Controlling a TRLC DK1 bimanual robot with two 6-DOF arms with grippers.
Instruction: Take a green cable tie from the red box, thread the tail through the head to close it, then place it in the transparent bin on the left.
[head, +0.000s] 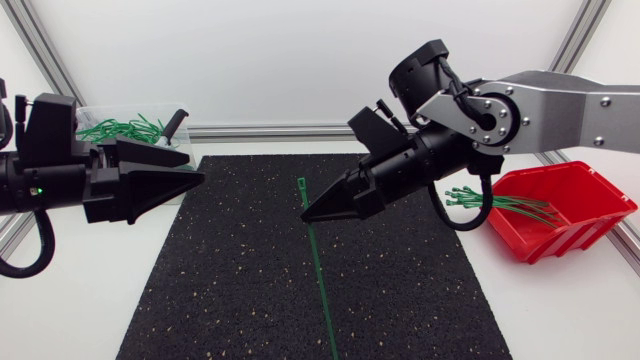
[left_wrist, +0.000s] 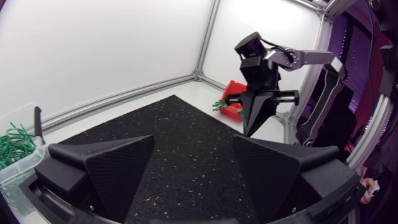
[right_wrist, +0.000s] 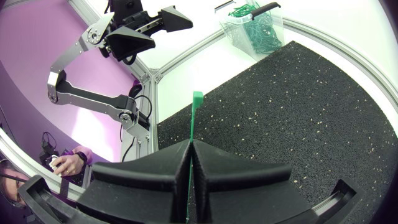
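Cable tie (head: 320, 265) clenched in right claw (head: 306, 213) above black mat (head: 230, 290); left claw (head: 197, 173) released.

1. Mat (head: 230, 290): the broad gap between the left gripper (head: 196, 172) and the right gripper (head: 306, 213) is the main free passage.
2. Cable tie (head: 321, 275): pinched in the right gripper's closed fingers, it runs as a thin line across the mat's middle (the only bar in that passage).
3. Transparent bin (head: 125, 111): open on top. The left gripper, fingers apart, hangs just before its mat side, and a black handle (head: 176, 122) stands up at its rim.
4. Red box (head: 570, 235): open on top. The right arm (head: 560, 110) and a black cable loop (head: 462, 215) cross its left approach.
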